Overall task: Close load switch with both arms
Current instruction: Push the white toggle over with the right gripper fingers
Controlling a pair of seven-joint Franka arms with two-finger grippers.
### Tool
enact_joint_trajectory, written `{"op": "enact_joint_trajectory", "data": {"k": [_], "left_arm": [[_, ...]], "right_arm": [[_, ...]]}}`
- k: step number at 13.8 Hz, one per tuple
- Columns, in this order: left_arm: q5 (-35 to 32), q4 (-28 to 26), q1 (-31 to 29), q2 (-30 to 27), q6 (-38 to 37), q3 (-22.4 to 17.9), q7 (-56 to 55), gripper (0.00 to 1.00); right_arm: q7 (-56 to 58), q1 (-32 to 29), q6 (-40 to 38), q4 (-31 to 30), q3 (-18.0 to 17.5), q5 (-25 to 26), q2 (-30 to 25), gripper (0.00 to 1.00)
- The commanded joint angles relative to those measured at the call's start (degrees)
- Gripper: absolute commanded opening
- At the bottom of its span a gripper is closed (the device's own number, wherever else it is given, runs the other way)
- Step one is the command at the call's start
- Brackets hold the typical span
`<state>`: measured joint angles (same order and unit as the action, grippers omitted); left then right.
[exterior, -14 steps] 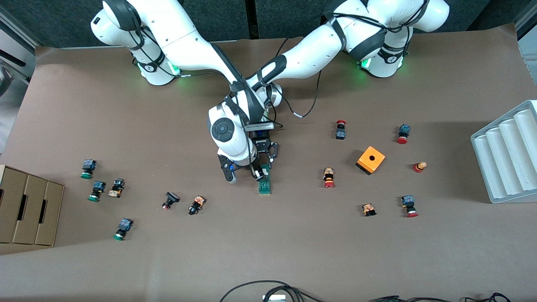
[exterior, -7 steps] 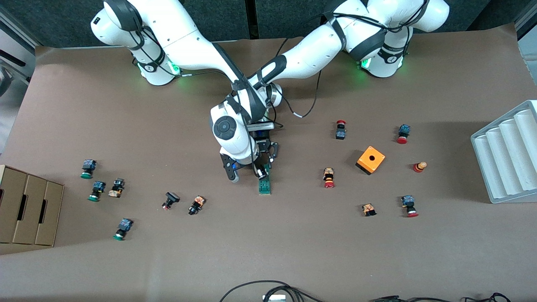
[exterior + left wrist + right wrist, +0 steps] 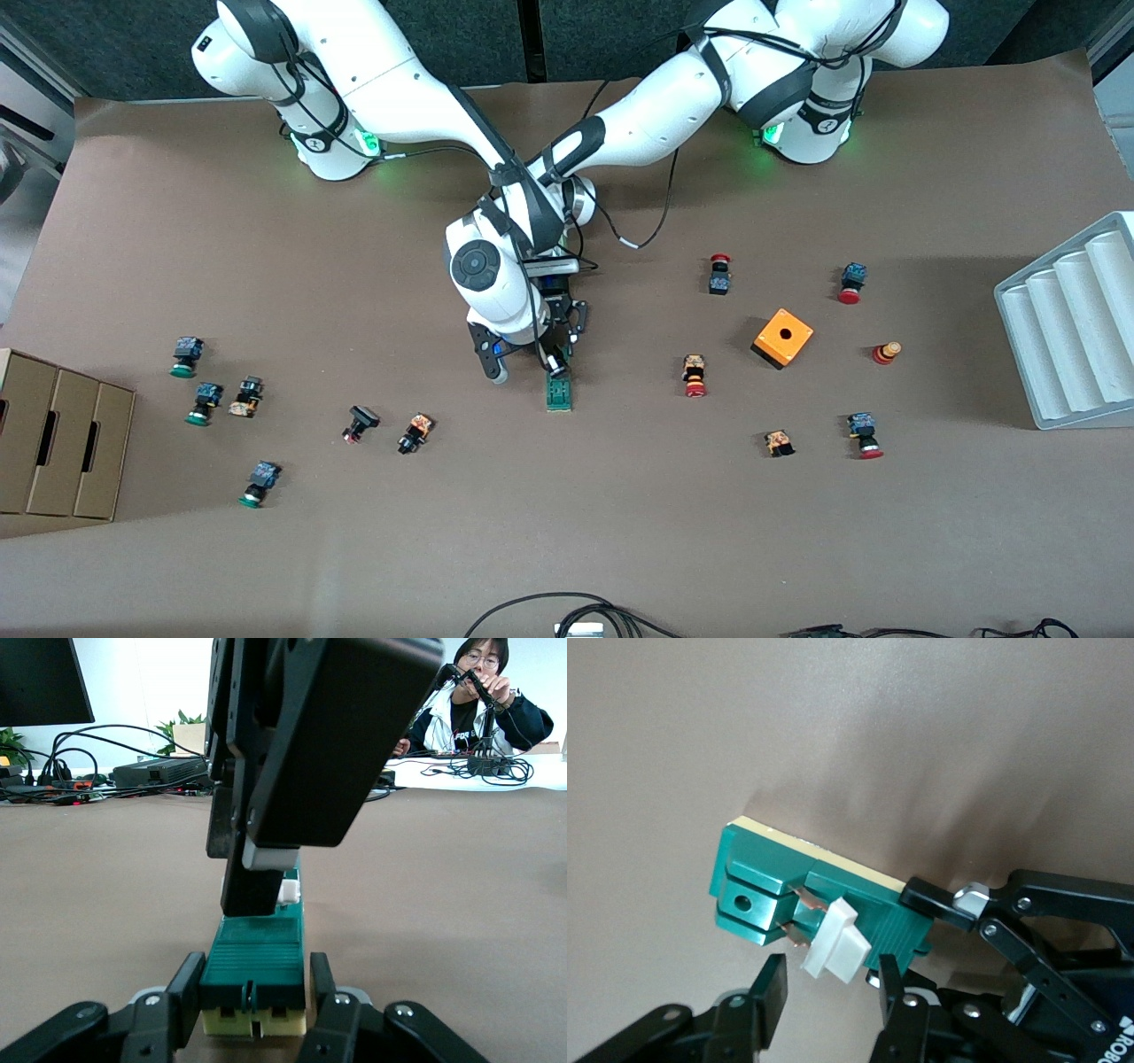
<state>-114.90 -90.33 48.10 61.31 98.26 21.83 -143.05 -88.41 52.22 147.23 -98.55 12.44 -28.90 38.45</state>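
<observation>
Two tools meet at mid-desk on the load switch [image 3: 558, 391]. The left tool [image 3: 254, 997] is clamped on the switch's end, flat on the desk [image 3: 620, 532]. The right tool [image 3: 824, 992], part-spread, straddles the white sliding piece [image 3: 833, 943] without visibly gripping it. Off-centre pressure could pry the slider or twist the block from the clamp. Around both tools the desk lies bare; the orange cube [image 3: 783, 337] sits well apart.

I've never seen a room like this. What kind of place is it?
Probably a robot lab or test workshop. Two white robot arms work at a table covered in brown paper, with push buttons scattered on it, and a person sits at a desk with cables nearby.
</observation>
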Motion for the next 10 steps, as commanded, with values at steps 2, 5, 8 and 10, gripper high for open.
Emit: {"op": "enact_joint_trajectory", "data": {"k": [2,5,8,10], "left_arm": [[0.21,-1.43,0.24,-1.02,-0.79,-0.30,-0.04,0.55],[0.21,-1.43,0.24,-1.11,-0.88,-0.30,-0.04,0.55],[0.29,-1.43,0.24,-1.11,-1.05,-0.30,-0.04,0.55],[0.29,-1.43,0.24,-1.11,-1.05,-0.30,-0.04,0.55]], "right_arm": [[1.31,0.43,0.25,-0.85,0.22,-1.51,-0.57,0.50],[1.31,0.43,0.34,-0.85,0.22,-1.33,-0.39,0.40],[1.31,0.43,0.34,-0.76,0.22,-1.07,-0.21,0.36],[1.31,0.43,0.34,-0.50,0.22,-1.07,-0.13,0.34]]}}
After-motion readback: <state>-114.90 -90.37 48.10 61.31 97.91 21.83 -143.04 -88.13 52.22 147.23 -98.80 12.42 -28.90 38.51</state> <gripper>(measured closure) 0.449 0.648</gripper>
